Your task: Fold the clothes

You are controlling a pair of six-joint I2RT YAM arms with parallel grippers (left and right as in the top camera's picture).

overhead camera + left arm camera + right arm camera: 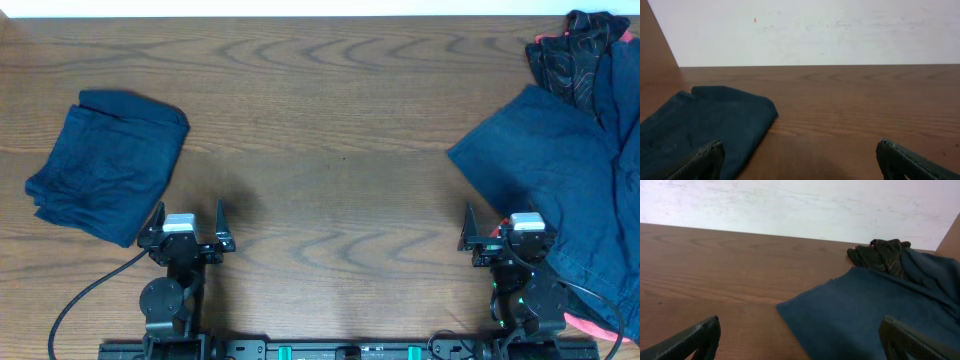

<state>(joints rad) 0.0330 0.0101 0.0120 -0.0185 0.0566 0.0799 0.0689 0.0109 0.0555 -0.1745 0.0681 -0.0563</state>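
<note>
Navy-blue limp unfolded garment (560, 170) lies at the wooden desk's (340, 120) right side; judged light, floppy, best pinched at its free corner. Left end effector (188, 218) and right end effector (503, 228) gape wide, empty.

Folded garment (108, 165) dark navy; unfolded garment (560, 170) dark navy; crumpled garment (565, 50) black, red trim; table (330, 120) brown woodgrain.
</note>
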